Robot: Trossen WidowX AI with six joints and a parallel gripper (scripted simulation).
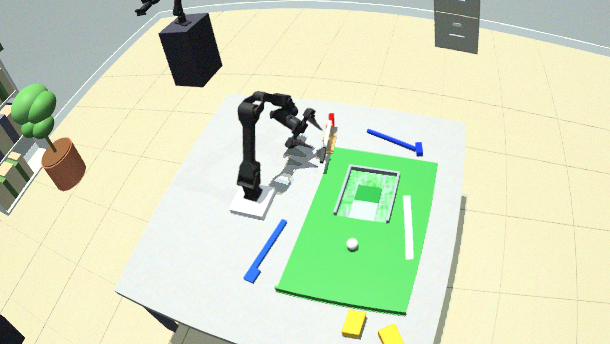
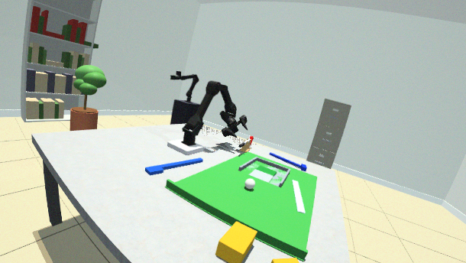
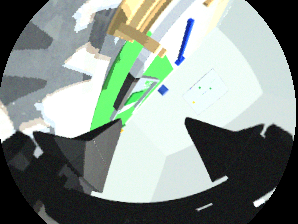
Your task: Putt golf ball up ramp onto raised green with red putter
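The red putter (image 1: 331, 118) (image 2: 251, 138) stands upright in a tan holder (image 1: 330, 136) (image 2: 246, 145) (image 3: 156, 3) at the back left corner of the green mat (image 1: 345, 285) (image 2: 267, 212). Only its red top shows. My gripper (image 1: 308, 131) (image 2: 237, 128) (image 3: 154, 120) is open and empty. It hangs above the table just left of the holder, not touching it. The white golf ball (image 1: 352, 244) (image 2: 250, 183) rests on the mat in front of the pale ramp (image 1: 362, 210) (image 2: 260, 175). The ramp leads up to the raised green (image 1: 368, 193), which has grey walls (image 1: 343, 187) (image 2: 248, 164).
Two blue putters lie on the table, one (image 1: 265, 251) (image 2: 173, 166) left of the mat, one (image 1: 395, 141) (image 2: 287, 161) (image 3: 186, 39) behind it. A white bar (image 1: 408, 227) (image 2: 298, 196) lies on the mat's right side. Yellow blocks (image 1: 354, 323) (image 1: 390, 334) (image 2: 235, 241) sit at the table's front edge.
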